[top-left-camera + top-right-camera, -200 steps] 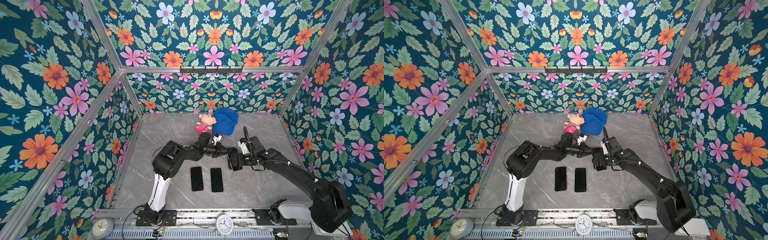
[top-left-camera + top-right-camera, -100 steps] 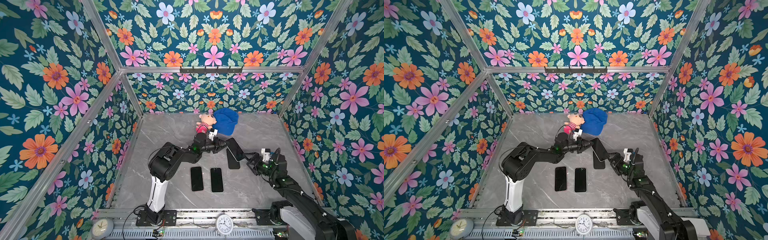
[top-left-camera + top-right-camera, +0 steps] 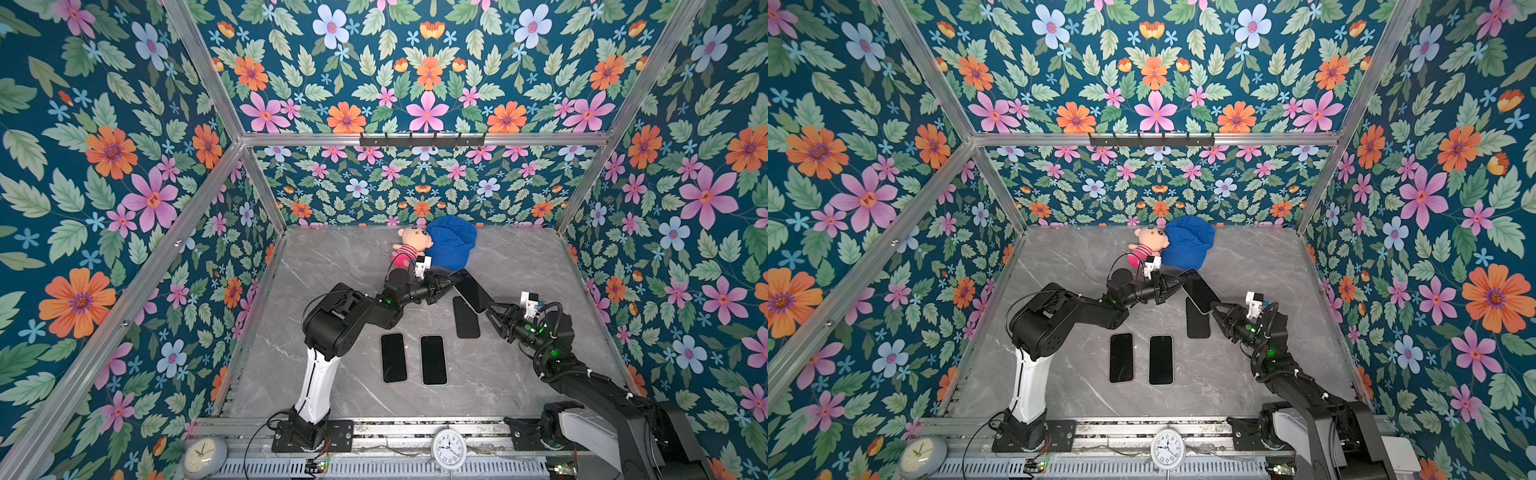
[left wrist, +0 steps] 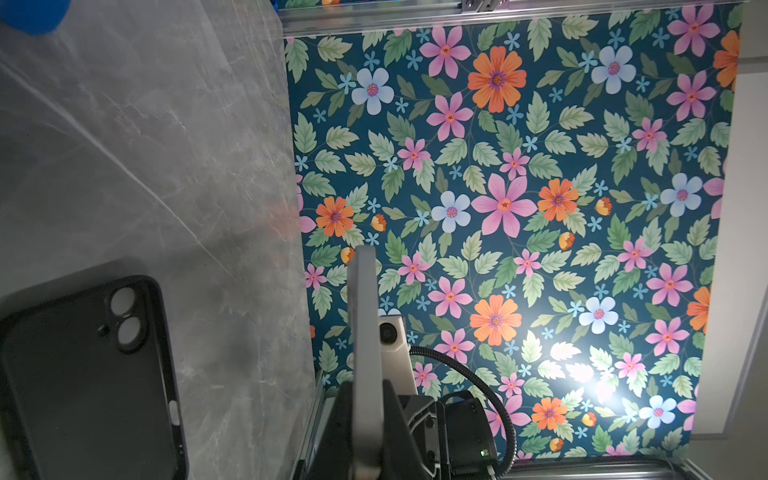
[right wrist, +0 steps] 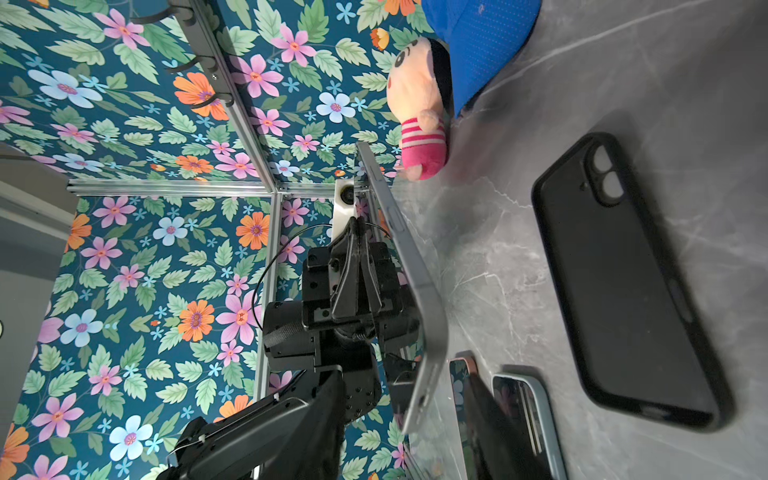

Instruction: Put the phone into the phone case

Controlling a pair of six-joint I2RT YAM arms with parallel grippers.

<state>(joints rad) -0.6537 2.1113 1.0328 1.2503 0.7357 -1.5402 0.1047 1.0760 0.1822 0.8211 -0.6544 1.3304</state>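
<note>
Left claw [image 3: 450, 285] was clenched on one phone [image 3: 471, 291], tilted above the single case [image 3: 466, 322]; right claw [image 3: 493, 309] met its lower end, grip unclear. Two more phones [image 3: 393, 357] [image 3: 433, 359] lay flat near the front edge of the bench [image 3: 540, 266], with bare room right of the case.

free: right table [image 3: 540, 266] | blocked: case [image 3: 466, 319], 2 phones [image 3: 393, 357], doll [image 3: 409, 244], cap [image 3: 453, 243]

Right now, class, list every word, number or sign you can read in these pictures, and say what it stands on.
Nothing can be quoted with certainty.
White clock: numerals round the dial, too small to read.
Grey clock: no readable numerals.
Blue cap: tiny pale mark, unreadable.
Case: no lettering shows.
</note>
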